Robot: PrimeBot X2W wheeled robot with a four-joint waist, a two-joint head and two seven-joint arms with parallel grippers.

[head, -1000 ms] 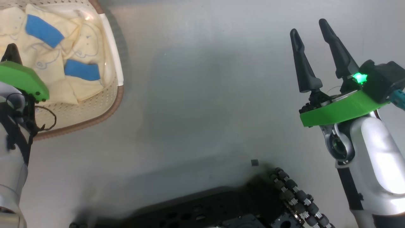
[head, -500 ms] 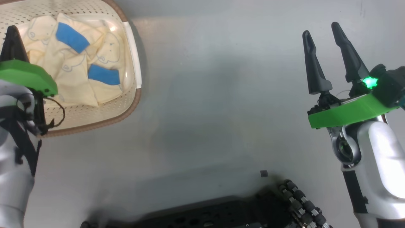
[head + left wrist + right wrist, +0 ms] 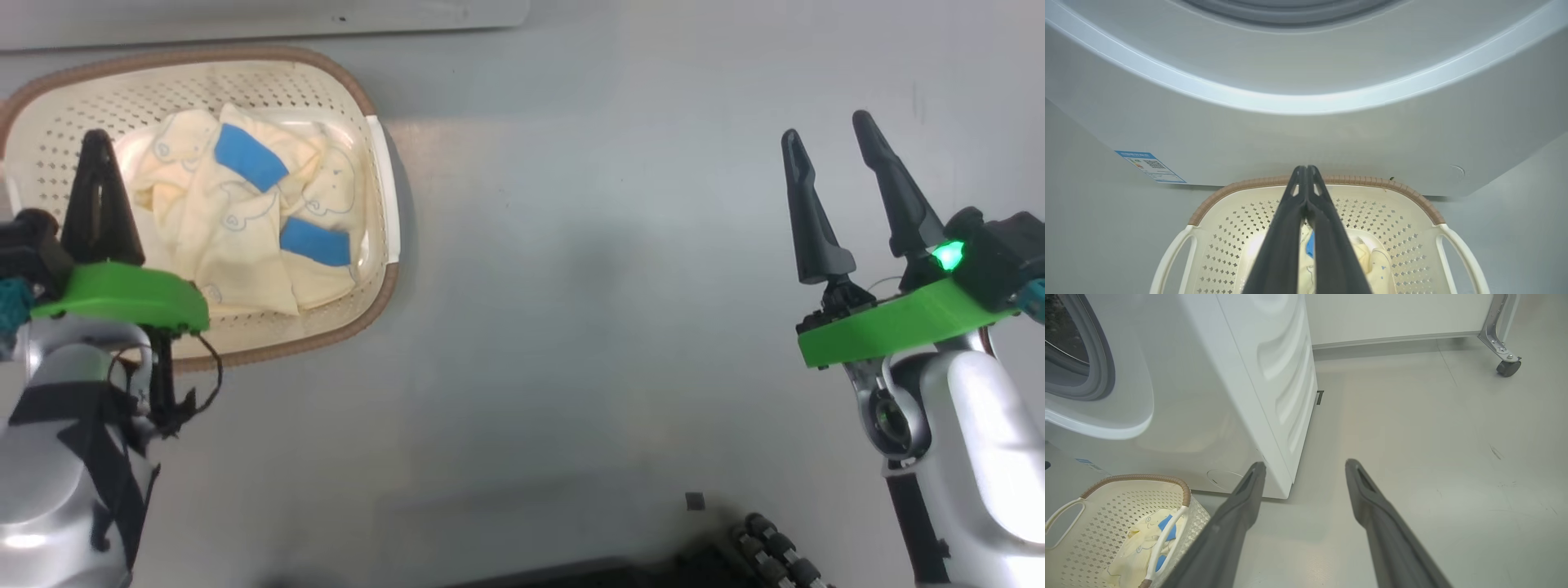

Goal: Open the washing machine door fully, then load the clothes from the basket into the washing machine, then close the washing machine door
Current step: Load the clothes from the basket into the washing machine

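**L fingers pinched over basket, R fingers spread over floor**

L gripper (image 3: 96, 137) points fwd, fingers pressed together, gripping nothing, tips over the basket (image 3: 326, 98). Clothes (image 3: 237, 220) lie in the basket just right of those fingers. Washing machine (image 3: 1306, 122) front rises beyond the tips. R gripper (image 3: 826, 126) is held level w/ fingers wide apart, over bare floor (image 3: 612, 327), well right of the basket.

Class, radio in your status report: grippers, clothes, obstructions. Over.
Left gripper shut above basket. Right gripper open, empty, over floor. Clothes lie in basket. No obstruction seen.
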